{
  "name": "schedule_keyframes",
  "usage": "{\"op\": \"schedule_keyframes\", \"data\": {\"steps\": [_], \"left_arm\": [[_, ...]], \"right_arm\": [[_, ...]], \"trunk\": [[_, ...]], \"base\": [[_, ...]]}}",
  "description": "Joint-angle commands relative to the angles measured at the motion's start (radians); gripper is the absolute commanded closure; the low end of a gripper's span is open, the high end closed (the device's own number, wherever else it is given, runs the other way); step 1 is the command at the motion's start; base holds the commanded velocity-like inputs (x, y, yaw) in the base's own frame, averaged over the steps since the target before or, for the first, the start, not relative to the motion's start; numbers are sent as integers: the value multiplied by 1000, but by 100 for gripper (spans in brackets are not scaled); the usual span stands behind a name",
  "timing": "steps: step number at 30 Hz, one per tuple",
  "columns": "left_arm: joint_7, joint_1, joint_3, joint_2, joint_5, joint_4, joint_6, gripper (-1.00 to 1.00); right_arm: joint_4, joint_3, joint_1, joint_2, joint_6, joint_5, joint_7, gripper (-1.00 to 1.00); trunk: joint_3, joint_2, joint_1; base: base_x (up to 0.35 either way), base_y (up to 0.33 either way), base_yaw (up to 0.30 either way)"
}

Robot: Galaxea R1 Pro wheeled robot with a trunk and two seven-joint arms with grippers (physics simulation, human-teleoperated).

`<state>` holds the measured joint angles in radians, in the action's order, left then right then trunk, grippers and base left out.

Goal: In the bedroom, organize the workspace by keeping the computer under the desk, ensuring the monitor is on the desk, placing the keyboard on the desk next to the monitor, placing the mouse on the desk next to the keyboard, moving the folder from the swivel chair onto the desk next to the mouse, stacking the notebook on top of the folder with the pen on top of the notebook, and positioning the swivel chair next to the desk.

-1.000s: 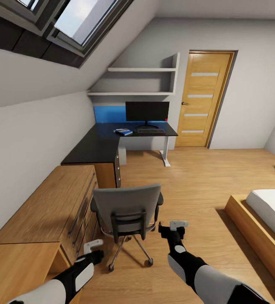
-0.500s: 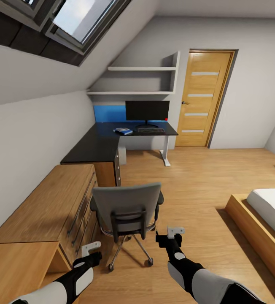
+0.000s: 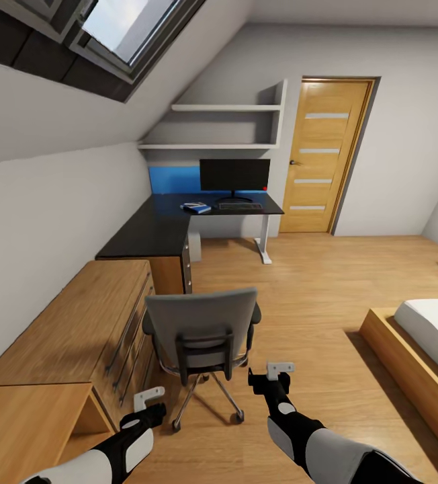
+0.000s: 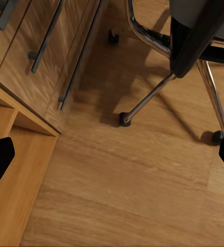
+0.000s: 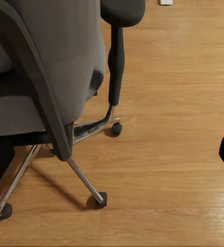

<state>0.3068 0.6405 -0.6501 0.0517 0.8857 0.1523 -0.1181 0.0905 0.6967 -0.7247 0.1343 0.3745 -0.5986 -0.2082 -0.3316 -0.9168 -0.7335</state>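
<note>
Swivel chair [image 3: 202, 333] stands on the wood floor beside the wooden chest [image 3: 84, 323], back toward the robot. Left claw [image 3: 149, 398] and right claw [image 3: 279, 368] hang released behind it. Monitor [image 3: 234, 175], keyboard [image 3: 240, 207] and folder [image 3: 197, 209] sit at the counter's [image 3: 152, 232] far end.

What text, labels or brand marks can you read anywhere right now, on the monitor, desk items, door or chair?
None can be read.
monitor: screen black, just a red dot at its lower corner, no lettering.
folder and keyboard on the desk: too small to show any print.
door: pale panes, no sign.
chair and chest: plain, no marks.
</note>
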Motion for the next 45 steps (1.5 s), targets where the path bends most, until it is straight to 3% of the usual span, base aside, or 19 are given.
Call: {"op": "schedule_keyframes", "data": {"steps": [1, 17, 23, 45], "left_arm": [[5, 1, -8, 0, 9, 0, -4, -100], [3, 1, -5, -4, 4, 6, -5, -100], [5, 1, -7, -2, 4, 7, -4, -100], [8, 1, -9, -1, 7, 7, 4, -100]], "right_arm": [[-1, 9, -1, 0, 3, -6, -5, -100], [1, 10, 1, 2, 24, -3, -4, -100], [0, 14, 2, 7, 87, -1, -2, -100], [-2, 14, 2, 7, 97, 2, -2, -100]], "trunk": [[-4, -8, -4], [-55, -120, -65], [-73, -162, -88], [-142, -316, -173]], "base": [[0, 0, 0], [0, 0, 0], [0, 0, 0], [0, 0, 0]]}}
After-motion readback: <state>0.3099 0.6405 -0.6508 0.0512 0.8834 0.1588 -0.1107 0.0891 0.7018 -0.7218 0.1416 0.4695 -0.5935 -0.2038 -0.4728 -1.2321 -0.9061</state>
